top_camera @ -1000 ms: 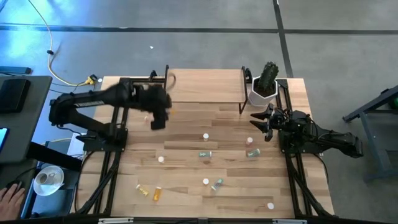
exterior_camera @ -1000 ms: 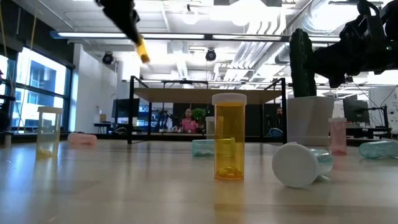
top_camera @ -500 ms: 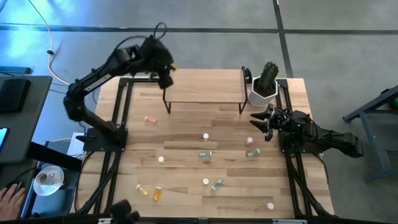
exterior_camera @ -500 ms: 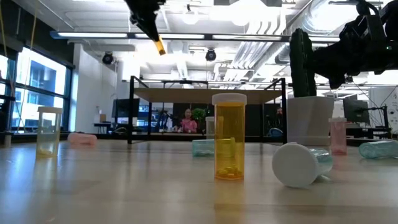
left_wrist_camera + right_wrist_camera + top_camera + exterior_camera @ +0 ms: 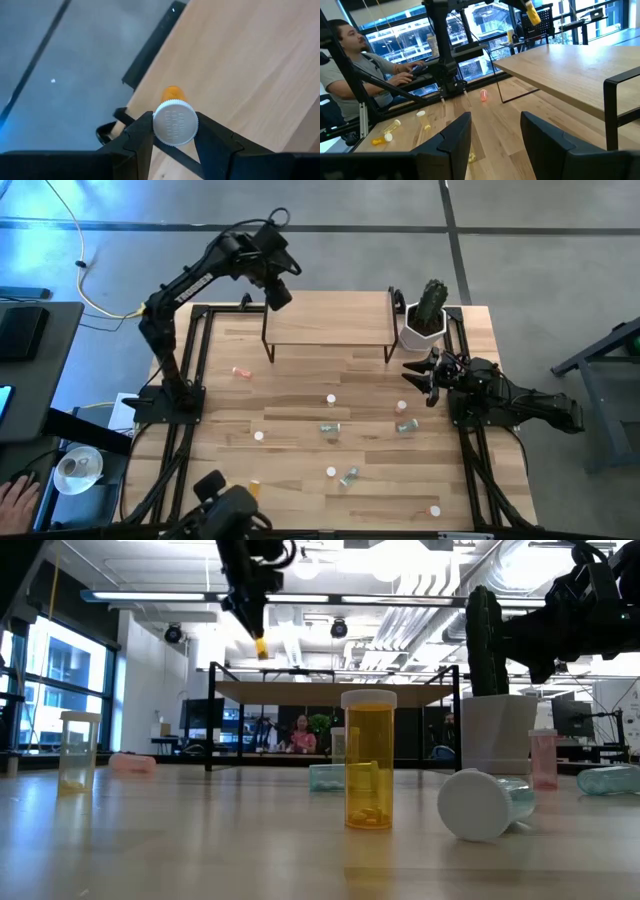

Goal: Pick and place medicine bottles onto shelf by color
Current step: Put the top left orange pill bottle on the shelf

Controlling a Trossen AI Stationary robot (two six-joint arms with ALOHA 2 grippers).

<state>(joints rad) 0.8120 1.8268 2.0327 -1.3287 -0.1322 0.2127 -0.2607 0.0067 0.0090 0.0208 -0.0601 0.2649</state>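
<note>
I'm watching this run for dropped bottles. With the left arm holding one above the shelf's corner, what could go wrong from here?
1. The left claw pinches the orange bottle at its white cap, over the very corner of the shelf; released there, it might tip off the edge.
2. The bottle hangs well above the board in the low view, so an early release would likely make it bounce or roll.

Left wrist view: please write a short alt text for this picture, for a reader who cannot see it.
The left hand grips an orange medicine bottle by its white cap, between two dark fingers. Beyond it is the light-wood shelf, seen from above near its corner, with grey floor beside it.
</note>
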